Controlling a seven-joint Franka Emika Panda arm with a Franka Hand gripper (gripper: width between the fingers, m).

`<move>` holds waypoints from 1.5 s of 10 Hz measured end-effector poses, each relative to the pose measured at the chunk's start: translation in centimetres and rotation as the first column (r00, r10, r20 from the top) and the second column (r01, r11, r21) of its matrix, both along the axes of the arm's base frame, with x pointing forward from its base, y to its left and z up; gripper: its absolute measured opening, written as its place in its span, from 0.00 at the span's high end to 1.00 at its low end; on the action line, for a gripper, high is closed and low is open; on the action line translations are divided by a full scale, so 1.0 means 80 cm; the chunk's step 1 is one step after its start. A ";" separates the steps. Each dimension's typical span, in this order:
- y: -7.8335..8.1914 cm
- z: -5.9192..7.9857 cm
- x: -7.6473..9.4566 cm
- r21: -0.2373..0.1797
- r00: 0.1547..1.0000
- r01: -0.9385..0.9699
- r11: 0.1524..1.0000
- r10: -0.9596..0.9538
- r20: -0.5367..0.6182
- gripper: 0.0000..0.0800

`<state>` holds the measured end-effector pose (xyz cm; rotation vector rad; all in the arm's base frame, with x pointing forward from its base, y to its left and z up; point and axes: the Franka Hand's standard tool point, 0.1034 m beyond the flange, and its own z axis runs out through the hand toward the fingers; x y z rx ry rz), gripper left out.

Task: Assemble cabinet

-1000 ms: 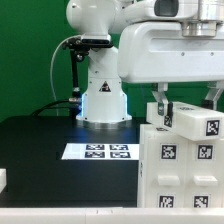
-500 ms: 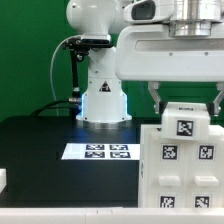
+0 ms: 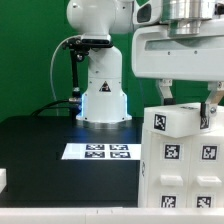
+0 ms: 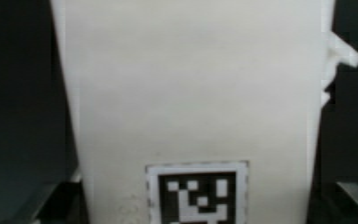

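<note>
The cabinet [image 3: 180,160] stands at about four o'clock in the exterior view, on the black table [image 3: 40,145], with the marker board [image 3: 98,152] lying flat toward nine o'clock of it. The gripper [image 3: 187,103] straddles a white tagged block [image 3: 180,122] at the cabinet's top, fingers wide on either flank and apparently pinching it. In the wrist view that block [image 4: 185,90] fills the frame. The plastic looks stiff, smooth and fairly light, so probably slippery; the flat side faces seem the best place to hold.

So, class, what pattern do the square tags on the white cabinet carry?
Black-and-white square code markings on the cabinet, clearest in the exterior view.
</note>
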<state>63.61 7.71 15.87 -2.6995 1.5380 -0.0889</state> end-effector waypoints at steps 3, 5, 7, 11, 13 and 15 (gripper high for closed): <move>-0.007 -0.003 -0.003 0.088 0.916 0.402 0.911 -0.401 -0.029 0.31; -0.006 -0.003 -0.001 0.107 0.820 0.571 0.814 -0.570 -0.048 0.31; -0.005 -0.003 -0.001 0.107 0.797 0.604 0.790 -0.602 -0.049 0.31; 0.002 0.022 0.002 0.133 0.824 0.566 0.814 -0.566 -0.041 0.02; 0.002 0.027 0.003 0.140 0.825 0.564 0.814 -0.565 -0.037 0.02; 0.002 0.025 0.003 0.137 0.825 0.564 0.814 -0.564 -0.038 0.00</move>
